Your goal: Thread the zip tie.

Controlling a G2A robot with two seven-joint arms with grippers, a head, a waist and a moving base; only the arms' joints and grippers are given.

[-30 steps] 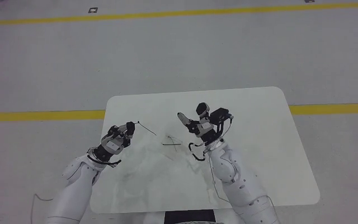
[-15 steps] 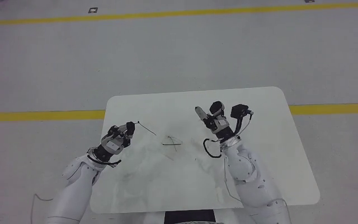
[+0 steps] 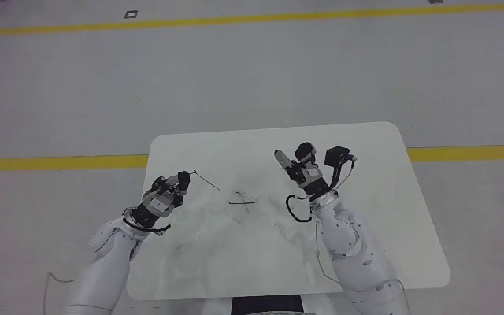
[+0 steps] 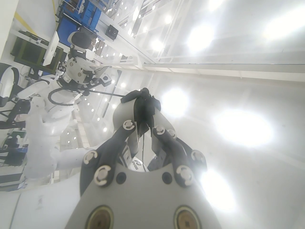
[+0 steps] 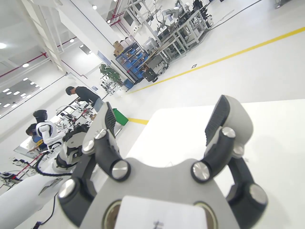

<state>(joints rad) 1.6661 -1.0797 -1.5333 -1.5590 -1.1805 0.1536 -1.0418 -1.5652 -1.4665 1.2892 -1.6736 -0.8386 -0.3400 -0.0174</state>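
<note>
The left gripper [image 3: 183, 179] is located left of centre in the top view, pinched on one end of the zip tie [image 3: 206, 180] — the strap projects toward the frame centre above the white table [image 3: 370, 157]. A bent dark strip [image 3: 242, 198] lies flat at centre. The right gripper [image 3: 291, 154] is positioned right of centre — its fingers are spread.

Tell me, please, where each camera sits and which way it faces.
Top view: above the arms, looking down at the table; both arms show.
Left wrist view: on the left wrist, facing up at ceiling lights; left gripper shut on the zip tie.
Right wrist view: on the right wrist, facing across the table; right gripper open.
Shared: the table, top and right wrist views.
</note>
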